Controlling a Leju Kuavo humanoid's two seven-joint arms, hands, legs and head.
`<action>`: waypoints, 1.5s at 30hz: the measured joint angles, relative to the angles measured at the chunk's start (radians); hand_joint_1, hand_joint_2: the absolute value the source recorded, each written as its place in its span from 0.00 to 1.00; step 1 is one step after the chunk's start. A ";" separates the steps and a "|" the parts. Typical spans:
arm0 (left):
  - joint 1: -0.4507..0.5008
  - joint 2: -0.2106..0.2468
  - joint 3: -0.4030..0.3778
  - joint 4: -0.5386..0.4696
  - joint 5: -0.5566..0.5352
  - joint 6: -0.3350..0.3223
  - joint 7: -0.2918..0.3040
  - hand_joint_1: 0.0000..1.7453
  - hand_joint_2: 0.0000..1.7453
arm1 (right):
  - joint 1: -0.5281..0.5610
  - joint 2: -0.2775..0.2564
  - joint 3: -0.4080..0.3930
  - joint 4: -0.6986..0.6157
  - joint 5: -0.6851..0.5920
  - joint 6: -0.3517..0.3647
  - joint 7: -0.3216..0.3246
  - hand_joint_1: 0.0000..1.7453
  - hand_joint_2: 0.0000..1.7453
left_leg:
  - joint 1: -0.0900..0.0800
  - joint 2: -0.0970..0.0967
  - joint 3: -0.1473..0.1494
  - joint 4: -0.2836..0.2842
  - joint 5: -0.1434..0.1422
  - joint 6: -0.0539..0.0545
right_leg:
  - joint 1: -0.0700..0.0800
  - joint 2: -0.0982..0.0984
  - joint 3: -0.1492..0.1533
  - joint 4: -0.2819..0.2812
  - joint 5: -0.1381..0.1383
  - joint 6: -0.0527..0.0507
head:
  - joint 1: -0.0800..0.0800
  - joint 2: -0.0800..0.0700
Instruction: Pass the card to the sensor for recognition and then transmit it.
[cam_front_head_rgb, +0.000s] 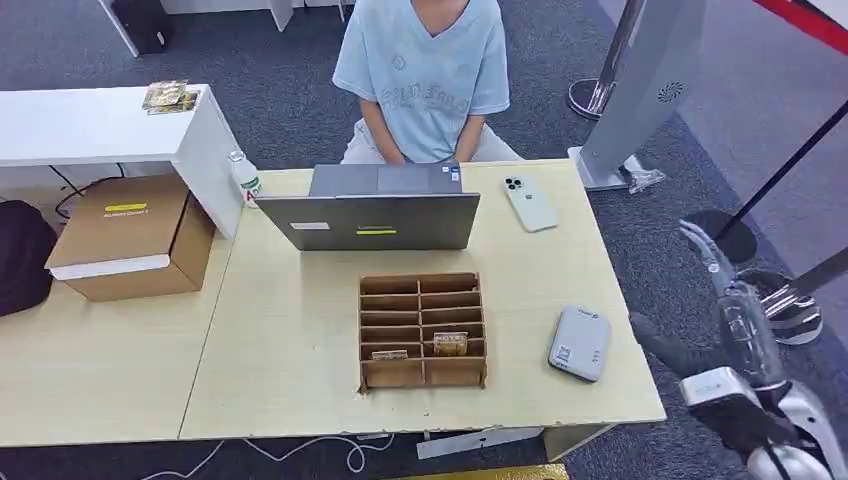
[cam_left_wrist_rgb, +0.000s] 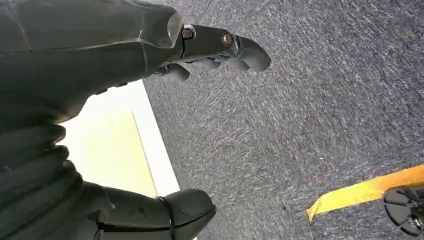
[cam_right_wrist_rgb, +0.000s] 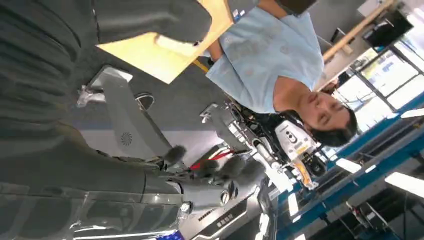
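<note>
A cardboard organizer (cam_front_head_rgb: 422, 330) with several compartments stands in the middle of the light wooden table (cam_front_head_rgb: 290, 330). One card (cam_front_head_rgb: 450, 344) lies in a lower right compartment and another card (cam_front_head_rgb: 390, 354) in a lower left one. The grey sensor box (cam_front_head_rgb: 579, 343) lies flat to the organizer's right. My right hand (cam_front_head_rgb: 740, 330) is raised beyond the table's right edge, beside the sensor, fingers spread and holding nothing; it also appears as my right hand (cam_right_wrist_rgb: 100, 165) in its wrist view. My left hand (cam_left_wrist_rgb: 125, 55) hangs over carpet next to a table edge (cam_left_wrist_rgb: 115, 150), fingers apart, empty.
A person in a light blue shirt (cam_front_head_rgb: 425, 70) sits behind the table. An open grey laptop (cam_front_head_rgb: 375, 215) and a phone (cam_front_head_rgb: 529, 203) lie at the back. A cardboard box (cam_front_head_rgb: 130, 235) stands at left. A grey kiosk stand (cam_front_head_rgb: 640, 90) and barrier posts stand at right.
</note>
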 joint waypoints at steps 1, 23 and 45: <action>0.000 0.000 0.000 0.000 0.000 -0.001 0.000 0.00 1.00 | -0.003 0.000 0.017 0.001 0.028 -0.007 0.012 0.59 1.00 | 0.000 0.000 0.000 0.000 0.000 0.000 | 0.000 0.000 0.000 0.000 0.000 0.000 | 0.000 0.000; -0.005 0.000 0.001 0.000 -0.022 -0.015 -0.004 0.00 1.00 | -0.119 0.010 0.297 0.120 0.313 -0.055 0.154 0.47 1.00 | 0.000 0.000 0.000 0.000 0.001 0.000 | 0.000 0.000 0.000 0.000 0.000 0.000 | 0.000 0.000; -0.005 0.000 0.001 0.000 -0.049 -0.014 -0.023 0.00 1.00 | -0.147 0.041 0.402 0.224 0.455 -0.085 0.213 0.54 1.00 | 0.000 0.000 0.000 0.000 0.001 0.000 | 0.000 0.000 0.000 0.000 0.000 0.000 | 0.000 0.000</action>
